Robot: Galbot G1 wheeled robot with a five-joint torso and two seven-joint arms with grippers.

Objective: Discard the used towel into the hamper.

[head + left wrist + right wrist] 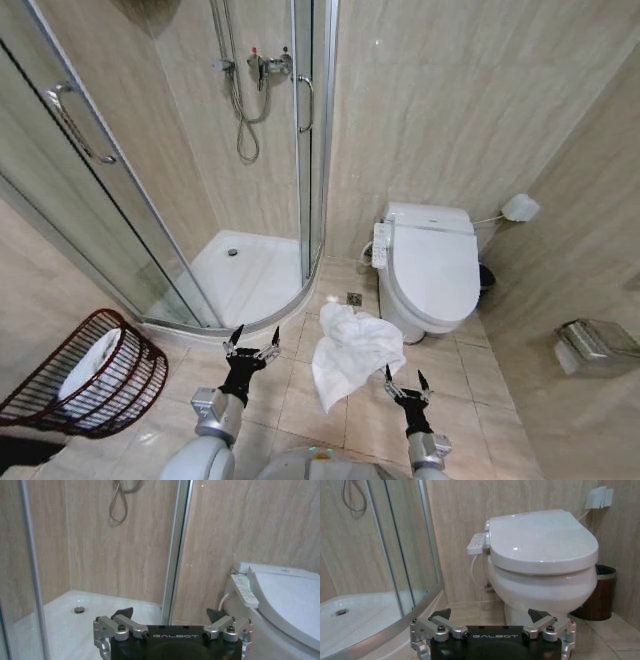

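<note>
1. Head view: the used towel (352,352), a crumpled white cloth, lies on the beige tiled floor (470,400) between the two arms, just in front of the white toilet (432,268) with its lid shut. The hamper (85,375), a round dark-red wire basket with horizontal ribs, stands upright on the floor at the robot's far left, well apart from the towel, with some white cloth already inside. The left gripper (252,347) hangs over the tiles near the glass shower cabin (150,190), jaws spread wide and empty. The right gripper (404,380) hangs just beside the towel's lower right edge, jaws also wide and empty. The towel is not yet grasped.

2. Left wrist view: the left gripper (170,615) faces the shower's metal door frame and the wall, jaws wide apart, nothing between them. "GALBOT" reads on its black body.

3. Right wrist view: the right gripper (490,615) faces the toilet, a dark-brown round waste bin (597,592) beside it; jaws wide, empty. "GALBOT" is printed here too.

4. Risks, as I judge them: a pinch on one loose fold may let the towel slip or drag; the waste bin could be mistaken for the hamper.
</note>
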